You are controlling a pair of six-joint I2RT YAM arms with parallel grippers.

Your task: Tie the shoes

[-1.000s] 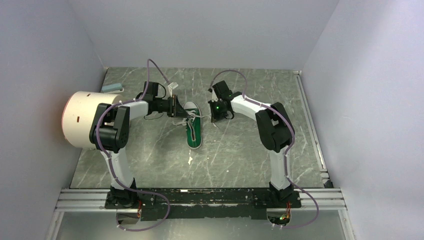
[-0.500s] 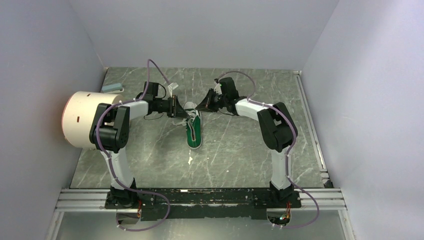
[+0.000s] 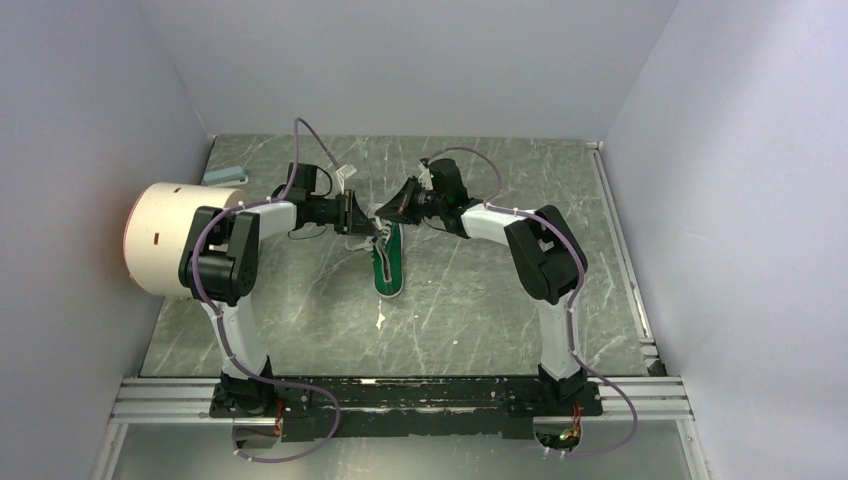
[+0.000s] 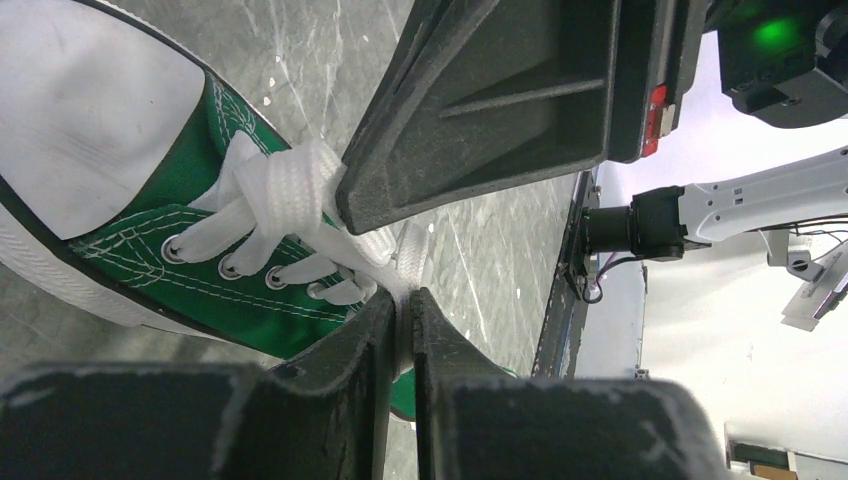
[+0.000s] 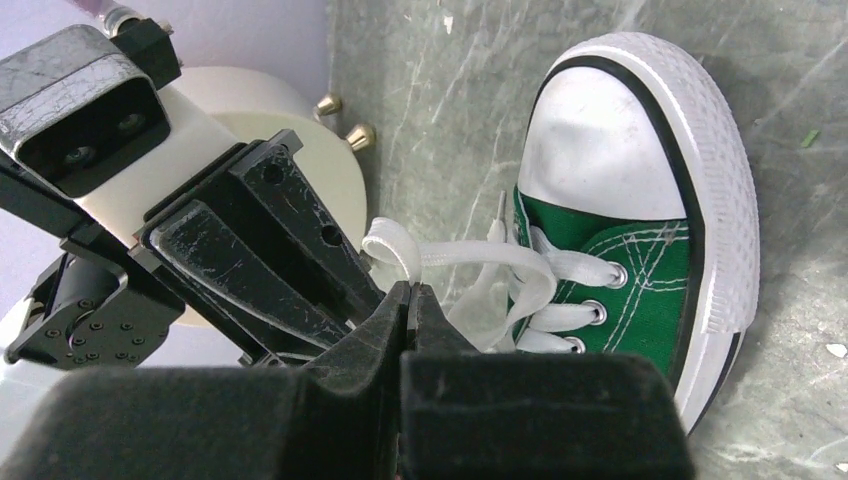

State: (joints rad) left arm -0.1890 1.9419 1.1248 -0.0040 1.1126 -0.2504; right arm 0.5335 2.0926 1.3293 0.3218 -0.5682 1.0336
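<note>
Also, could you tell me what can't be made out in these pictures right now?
Right wrist: whether the right gripper truly pinches the laces; its own body covers the contact.
Top external: the sneaker toe cap, mostly under the right gripper; any knot, too small.
Wrist views: the heel, behind the left gripper in one, the right gripper in the other.

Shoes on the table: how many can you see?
1. The green sneaker lies near the middle of the table, between the left gripper and right gripper, both shut on its white laces. No second shoe shows.
</note>
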